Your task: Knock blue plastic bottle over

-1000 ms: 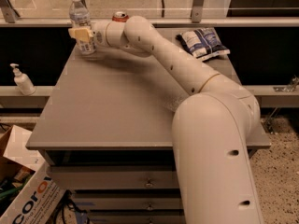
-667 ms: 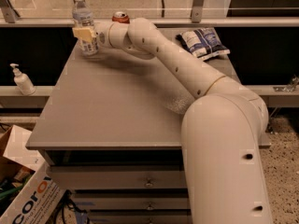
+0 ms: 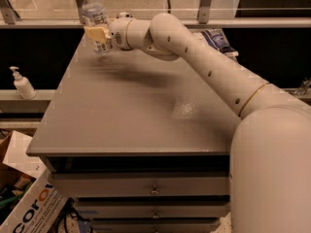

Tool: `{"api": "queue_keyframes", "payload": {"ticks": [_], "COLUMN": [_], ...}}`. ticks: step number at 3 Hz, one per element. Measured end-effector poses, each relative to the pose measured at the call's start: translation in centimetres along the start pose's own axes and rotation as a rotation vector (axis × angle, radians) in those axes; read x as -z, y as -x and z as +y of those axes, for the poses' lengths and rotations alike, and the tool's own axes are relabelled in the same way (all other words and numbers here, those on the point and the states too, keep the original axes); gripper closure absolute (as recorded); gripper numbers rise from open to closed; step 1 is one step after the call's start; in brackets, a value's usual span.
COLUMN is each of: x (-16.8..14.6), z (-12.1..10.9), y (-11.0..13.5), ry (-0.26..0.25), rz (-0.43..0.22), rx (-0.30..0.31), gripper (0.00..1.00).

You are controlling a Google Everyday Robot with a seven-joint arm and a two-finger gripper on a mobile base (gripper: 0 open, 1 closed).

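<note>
The robot's hand (image 3: 99,39), reaching in from the right, meets the label of the blue plastic bottle (image 3: 93,11), which stands upright at the far left corner of the surface (image 3: 136,115); the hand grips it.

One cam only, set high nr the arm (image 3: 218,76) base, looking fwd & down across the counter (image 3: 121,115), mid-range. Tool (image 3: 99,39) sits top left, against blue plastic bottle (image 3: 93,8).

White pump bottle (image 3: 22,85) beside the grey table (image 3: 121,123)
</note>
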State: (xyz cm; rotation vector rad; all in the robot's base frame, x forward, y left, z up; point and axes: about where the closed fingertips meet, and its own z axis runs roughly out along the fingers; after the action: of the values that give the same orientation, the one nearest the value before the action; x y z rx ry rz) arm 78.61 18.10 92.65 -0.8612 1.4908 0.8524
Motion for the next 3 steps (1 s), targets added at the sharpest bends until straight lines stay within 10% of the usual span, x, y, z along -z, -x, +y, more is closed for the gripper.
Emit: {"api": "queue_keyframes", "payload": {"ticks": [3], "x": [13.2], "z": [5.4], "y": [0.2], "ry": [0.134], "rz": [0.149], "rx": [0.153], "gripper": [1.0]}}
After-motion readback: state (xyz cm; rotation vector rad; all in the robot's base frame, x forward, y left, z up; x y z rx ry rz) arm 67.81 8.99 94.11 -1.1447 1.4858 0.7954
